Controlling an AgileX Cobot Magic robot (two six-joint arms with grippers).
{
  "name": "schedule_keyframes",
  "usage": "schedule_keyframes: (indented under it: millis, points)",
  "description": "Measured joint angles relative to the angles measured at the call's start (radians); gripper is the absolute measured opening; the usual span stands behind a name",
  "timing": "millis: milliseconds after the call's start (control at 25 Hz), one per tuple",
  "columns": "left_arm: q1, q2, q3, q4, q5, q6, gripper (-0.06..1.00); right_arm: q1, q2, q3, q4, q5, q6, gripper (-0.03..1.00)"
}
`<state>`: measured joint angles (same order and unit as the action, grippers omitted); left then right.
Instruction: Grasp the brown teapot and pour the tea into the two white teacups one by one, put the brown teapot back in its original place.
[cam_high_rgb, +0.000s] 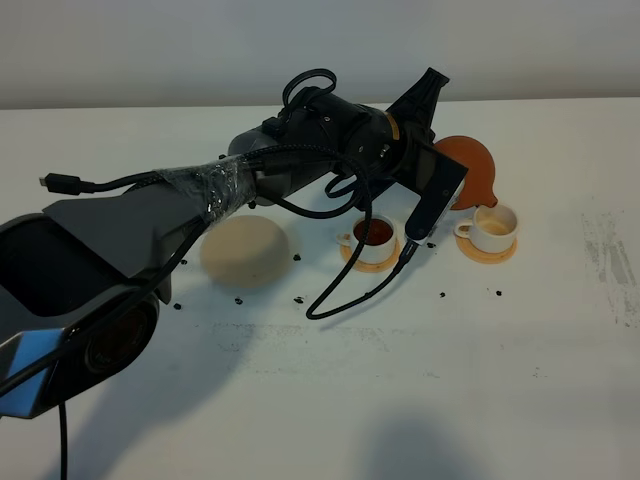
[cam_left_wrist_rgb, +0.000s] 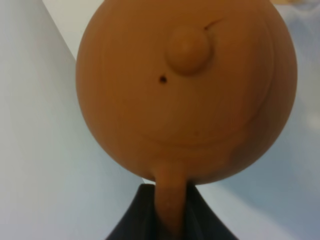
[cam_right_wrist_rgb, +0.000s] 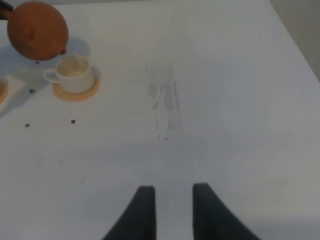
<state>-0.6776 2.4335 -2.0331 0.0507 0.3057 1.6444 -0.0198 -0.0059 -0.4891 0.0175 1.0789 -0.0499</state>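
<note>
The brown teapot (cam_high_rgb: 472, 168) hangs tilted in the air above and just behind the right white teacup (cam_high_rgb: 493, 228). My left gripper (cam_high_rgb: 445, 160) is shut on its handle. In the left wrist view the lid and knob of the teapot (cam_left_wrist_rgb: 185, 90) fill the frame, with the handle between the dark fingers (cam_left_wrist_rgb: 135, 220). The left teacup (cam_high_rgb: 373, 238) holds dark tea; the right one looks pale inside. Each cup stands on an orange-tan coaster (cam_high_rgb: 487, 256). The beige saucer (cam_high_rgb: 245, 250) is bare. My right gripper (cam_right_wrist_rgb: 173, 192) hovers over bare table, jaws apart, far from the teapot (cam_right_wrist_rgb: 37, 30) and teacup (cam_right_wrist_rgb: 74, 74).
A black cable loop (cam_high_rgb: 350, 290) hangs from the left arm down to the table in front of the left cup. Small dark specks (cam_high_rgb: 298, 299) lie scattered on the white table. Grey scuff marks (cam_high_rgb: 612, 262) streak the right side.
</note>
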Motion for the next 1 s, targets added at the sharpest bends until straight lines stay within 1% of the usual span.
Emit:
schedule_keyframes:
  millis: [280, 800, 1000]
  points:
    - [-0.001, 0.0, 0.0, 0.02, -0.001, 0.019, 0.08, 0.0, 0.0, 0.0, 0.0, 0.0, 0.0, 0.21]
    - [-0.004, 0.003, 0.0, 0.062, -0.037, 0.024, 0.08, 0.0, 0.0, 0.0, 0.0, 0.0, 0.0, 0.21]
    - [-0.005, 0.003, 0.0, 0.07, -0.045, 0.048, 0.08, 0.0, 0.0, 0.0, 0.0, 0.0, 0.0, 0.21]
